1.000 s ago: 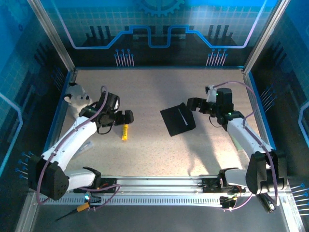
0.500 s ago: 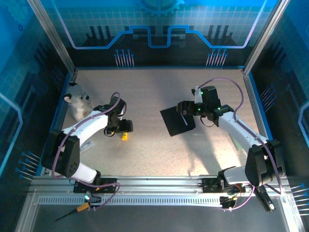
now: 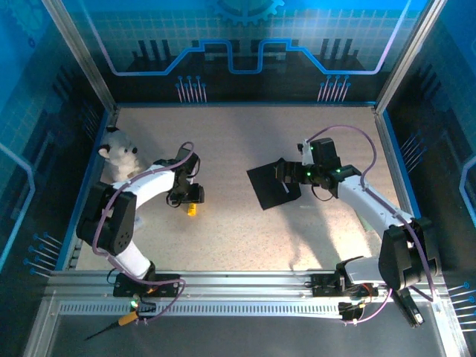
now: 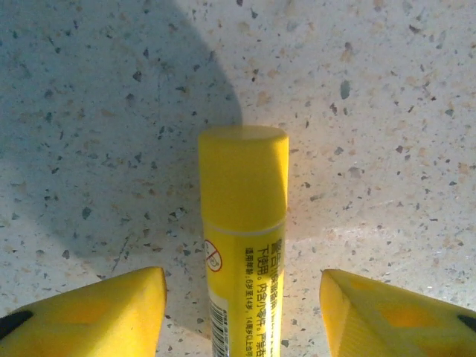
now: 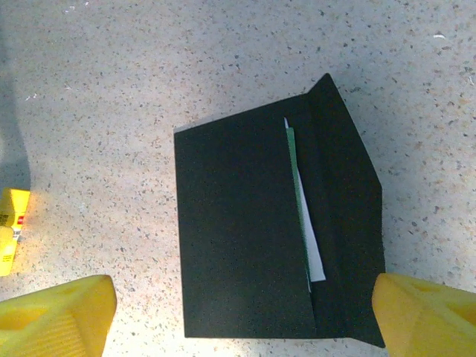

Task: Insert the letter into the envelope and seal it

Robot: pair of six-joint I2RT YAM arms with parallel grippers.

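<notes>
The envelope (image 5: pixel 238 238) is seen lying flat on the speckled table (image 3: pixel 238 141), right of centre, with its flap (image 5: pixel 346 208) folded open along one side. The letter (image 5: pixel 312 256) is tucked inside it, a narrow white strip with a green edge being left exposed at the mouth, beside the flap's fold. The right hand (image 5: pixel 238 297) is held over the envelope with its yellow fingers spread wide, and nothing is gripped by it. The left hand (image 4: pixel 242 297) is lowered around a yellow stick (image 4: pixel 243 223) lying left of centre; its fingers are kept apart, bare table being visible on each side of the stick, so the stick is not pinched. A white plush toy (image 3: pixel 119 156) is set near the left wall
</notes>
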